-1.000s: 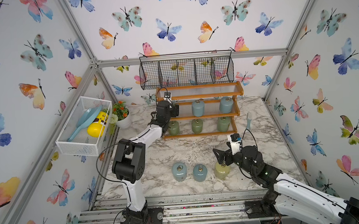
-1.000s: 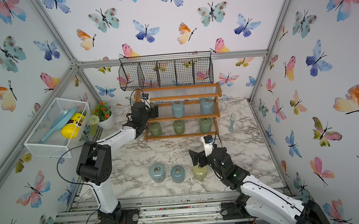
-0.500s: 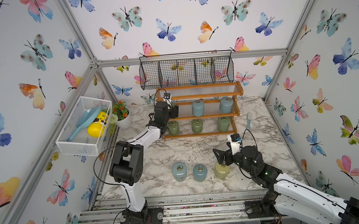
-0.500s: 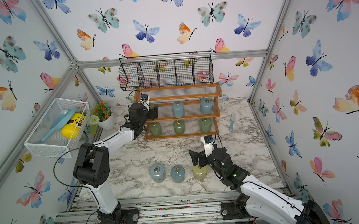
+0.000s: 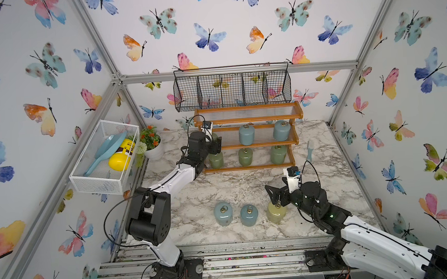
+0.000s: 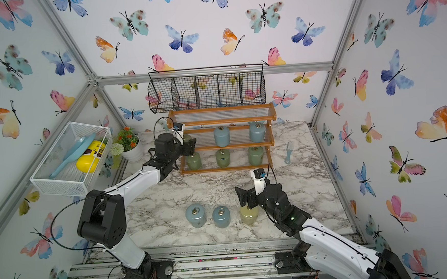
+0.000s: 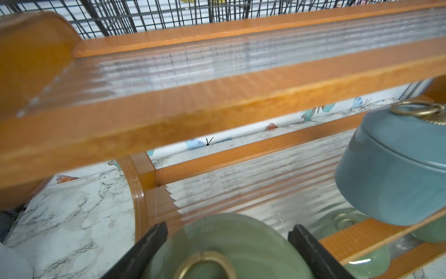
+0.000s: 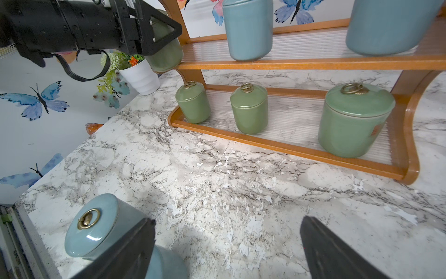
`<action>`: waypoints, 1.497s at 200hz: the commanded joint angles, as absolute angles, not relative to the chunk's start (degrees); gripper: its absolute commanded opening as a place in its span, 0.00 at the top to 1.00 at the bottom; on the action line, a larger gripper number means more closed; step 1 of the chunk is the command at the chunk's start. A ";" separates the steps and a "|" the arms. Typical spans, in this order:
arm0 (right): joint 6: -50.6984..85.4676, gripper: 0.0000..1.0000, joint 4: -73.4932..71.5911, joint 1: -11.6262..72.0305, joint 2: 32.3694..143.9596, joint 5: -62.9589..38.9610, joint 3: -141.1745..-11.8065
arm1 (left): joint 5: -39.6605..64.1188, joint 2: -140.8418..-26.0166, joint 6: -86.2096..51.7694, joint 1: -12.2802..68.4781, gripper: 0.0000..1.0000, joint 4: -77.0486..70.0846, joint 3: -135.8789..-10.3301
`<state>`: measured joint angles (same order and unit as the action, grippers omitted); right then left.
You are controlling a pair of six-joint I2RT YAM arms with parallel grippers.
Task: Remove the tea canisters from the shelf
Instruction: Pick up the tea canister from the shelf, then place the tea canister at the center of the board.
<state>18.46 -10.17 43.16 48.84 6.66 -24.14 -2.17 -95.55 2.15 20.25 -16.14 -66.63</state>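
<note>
My left gripper (image 7: 228, 227) is shut on a green tea canister (image 7: 224, 246) at the left end of the shelf's (image 5: 247, 116) middle tier, and the right wrist view shows that canister (image 8: 166, 48) overhanging the tier's edge. Two pale blue canisters (image 5: 246, 134) (image 5: 281, 130) stand on that tier. Three green ones (image 5: 215, 159) (image 5: 245, 157) (image 5: 278, 154) stand on the bottom tier. On the table are two pale blue canisters (image 5: 223, 213) (image 5: 249, 214) and a pale yellow one (image 5: 276, 212). My right gripper (image 5: 275, 195) hangs open just above the yellow one, holding nothing.
A black wire basket (image 5: 232, 89) hangs right over the shelf. A white mesh basket (image 5: 103, 155) on the left wall holds a yellow bottle and a blue scoop. A flower pot (image 5: 154, 149) stands beside the shelf's left end, and a small blue brush (image 5: 310, 150) to its right.
My left gripper has tightened a little on the green canister and shifted slightly at the shelf's left end. The right arm has not moved.
</note>
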 commanded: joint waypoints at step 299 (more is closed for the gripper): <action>15.91 0.00 -7.23 42.98 46.58 1.41 -24.87 | -17.84 -57.12 -18.41 28.18 0.35 -10.43 -20.78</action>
<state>16.82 -8.14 43.16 47.13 2.15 -24.10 -12.91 -58.98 -15.11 25.67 -6.15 -20.64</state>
